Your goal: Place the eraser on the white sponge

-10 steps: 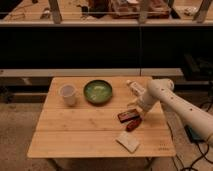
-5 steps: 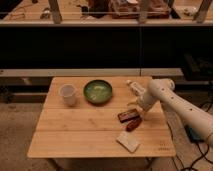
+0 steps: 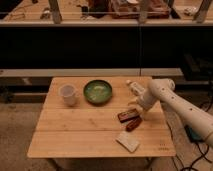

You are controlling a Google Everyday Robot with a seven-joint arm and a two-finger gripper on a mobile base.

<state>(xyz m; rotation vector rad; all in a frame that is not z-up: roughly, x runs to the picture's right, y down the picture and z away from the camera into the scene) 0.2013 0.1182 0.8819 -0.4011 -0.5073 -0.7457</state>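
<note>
The eraser (image 3: 128, 115), an oblong block with a reddish-brown top over black, lies on the wooden table (image 3: 75, 135) right of centre. The white sponge (image 3: 128, 141), a thin off-white pad, lies flat near the front edge, just below the eraser and apart from it. My gripper (image 3: 135, 106) is at the end of the white arm (image 3: 175, 105) that reaches in from the right. It hangs just above and to the right of the eraser's far end. Whether it touches the eraser does not show.
A smaller reddish-brown lump (image 3: 133, 125) lies between eraser and sponge. A green bowl (image 3: 97, 92) and a white cup (image 3: 67, 94) stand at the back of the table. A pale object (image 3: 134, 88) sits behind the gripper. Dark shelving runs behind the table.
</note>
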